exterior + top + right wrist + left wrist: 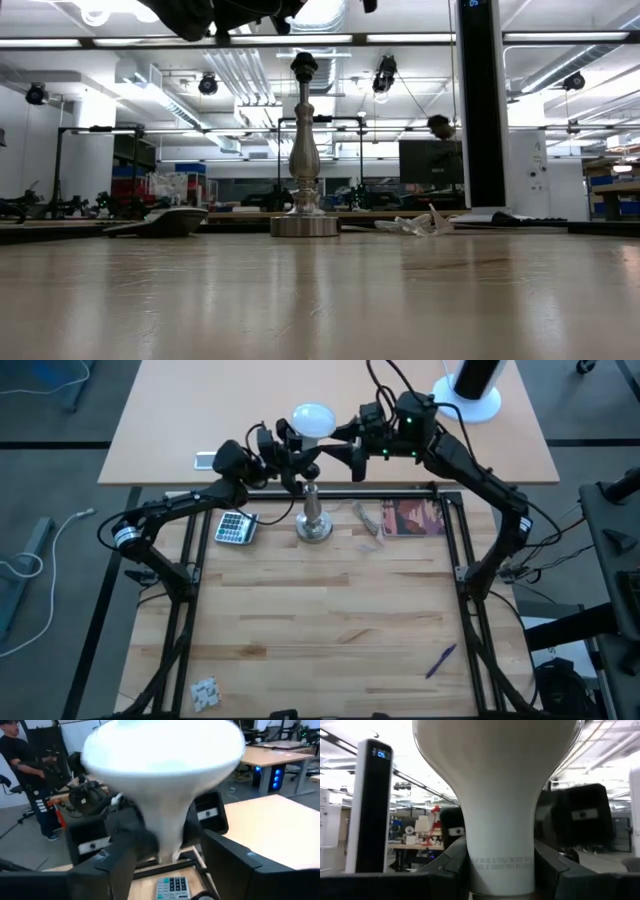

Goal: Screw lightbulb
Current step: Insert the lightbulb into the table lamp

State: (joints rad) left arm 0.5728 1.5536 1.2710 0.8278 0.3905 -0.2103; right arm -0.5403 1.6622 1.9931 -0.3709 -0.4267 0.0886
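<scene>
The left hand (pixel 291 453) is closed on the narrow neck of the lightbulb (pixel 312 420), held in the air above the far part of the worktop (pixel 330 620). In the left wrist view the two dark fingers (pixel 451 865) press against either side of the lightbulb (pixel 500 810) just under where its frosted white body swells out; fine grey print runs round the neck between them.

The right hand (pixel 335 448) faces the left hand from the other side of the bulb. Its fingers (pixel 235 865) stand apart on either side of the lightbulb (pixel 165 775) and show no grip on it; the bulb's wide end points up, and the left hand shows behind it.

Just below and on the near side of both hands stands a silver stand (pixel 313 520) on a round base, upright on the worktop, its black socket top (pixel 304 66) bare. From the low view the hands are only dark shapes at the upper edge, above and to the side of the socket.

Beside the stand, on the left hand's side, lies a calculator (pixel 233 527). On the right hand's side lie a crumpled clear wrapper (pixel 367 520) and, beyond it, a reddish book (pixel 412 517). Farther from the hands, toward the near edge of the worktop, lie a purple pen (pixel 440 660) and a small white crumpled scrap (pixel 204 692). Past the right hand, on the pale table (pixel 200 410) behind, stands a tall white cylinder (pixel 470 385) on a round base.
</scene>
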